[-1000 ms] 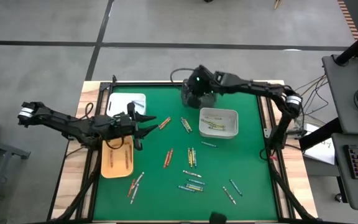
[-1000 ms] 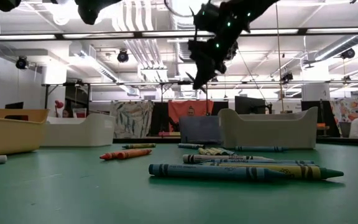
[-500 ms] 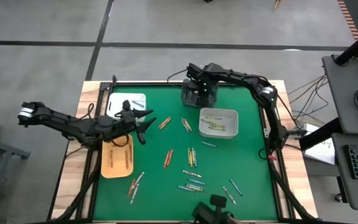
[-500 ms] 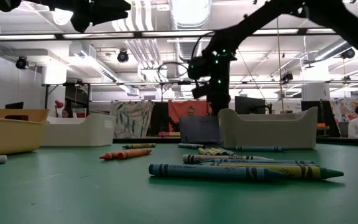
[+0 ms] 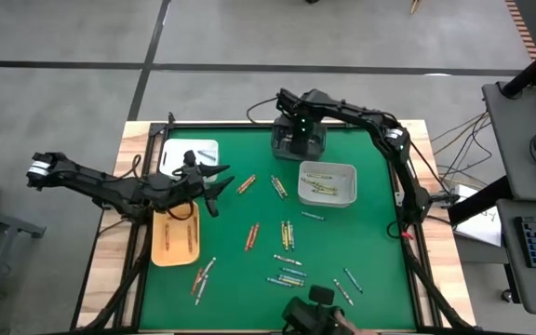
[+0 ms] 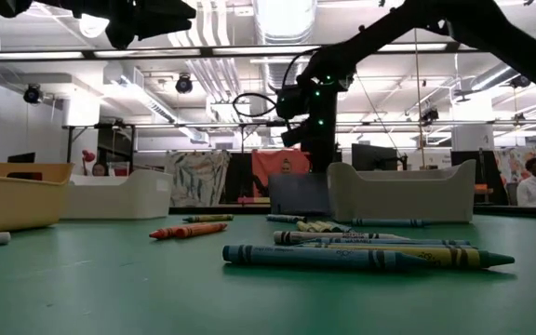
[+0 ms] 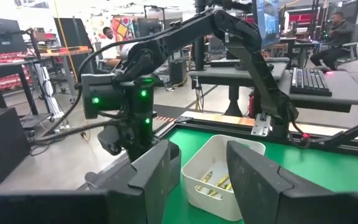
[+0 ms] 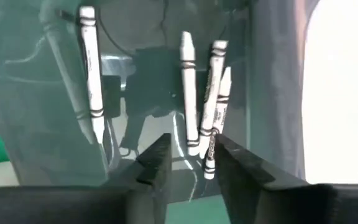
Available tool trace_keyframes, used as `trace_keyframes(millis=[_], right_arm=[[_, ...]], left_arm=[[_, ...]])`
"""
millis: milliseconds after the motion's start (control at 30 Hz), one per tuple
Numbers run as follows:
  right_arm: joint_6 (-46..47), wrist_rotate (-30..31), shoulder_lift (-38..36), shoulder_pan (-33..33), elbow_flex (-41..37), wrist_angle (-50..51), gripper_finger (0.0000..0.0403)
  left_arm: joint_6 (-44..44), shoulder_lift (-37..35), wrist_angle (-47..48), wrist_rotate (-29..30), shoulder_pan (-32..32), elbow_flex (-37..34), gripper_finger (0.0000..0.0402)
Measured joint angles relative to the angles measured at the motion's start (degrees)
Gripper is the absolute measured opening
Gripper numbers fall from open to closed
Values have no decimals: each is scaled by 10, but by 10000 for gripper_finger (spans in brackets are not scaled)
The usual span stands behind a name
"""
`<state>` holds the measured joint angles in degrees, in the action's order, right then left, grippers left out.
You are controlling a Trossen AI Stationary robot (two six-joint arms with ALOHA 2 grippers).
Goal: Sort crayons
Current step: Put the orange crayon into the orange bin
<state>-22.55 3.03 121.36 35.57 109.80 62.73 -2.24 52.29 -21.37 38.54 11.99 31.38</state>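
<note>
Right wrist view shows the right tool point(image 8: 188, 158) spread over the grey bin point(image 8: 55, 124), 4 white crayons point(image 8: 188, 93) inside, probably just released. The left tool point(image 7: 197, 168) hovers spread above the worktop point(image 5: 361, 233).

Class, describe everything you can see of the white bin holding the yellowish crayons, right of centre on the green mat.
The white bin is a small rectangular tub with rounded corners and tall, slightly flared walls, plastic by its look. It stands upright and open-topped on the green mat, beside a grey bin where the right gripper hangs. Several yellow-green crayons lie flat inside. No gripper touches it; loose crayons lie near it.
</note>
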Motion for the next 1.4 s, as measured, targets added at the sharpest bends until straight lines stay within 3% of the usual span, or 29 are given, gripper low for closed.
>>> trace_keyframes(millis=[200,433,633,867,1033,1233,1400], right_arm=[[39,-1,-10,0,28,-12,152],[140,-21,-96,-12,-11,-81,141],[172,-79,-223,-41,-165,-230,122],[233,-80,-366,-116,-400,-447,109],[286,-71,-427,-181,-538,-622,102],[320,-11,-422,-265,-661,-909,94],[293,100,-405,-301,-678,-1012,83]], left_arm=[[4,0,0,0,0,0,142],[88,1,18,-7,0,0,142],[136,31,23,-39,1,0,142],[150,91,20,-41,1,0,142],[151,138,4,-40,1,0,142],[151,190,-29,-40,-1,0,142],[151,212,-33,-36,-1,6,142]])
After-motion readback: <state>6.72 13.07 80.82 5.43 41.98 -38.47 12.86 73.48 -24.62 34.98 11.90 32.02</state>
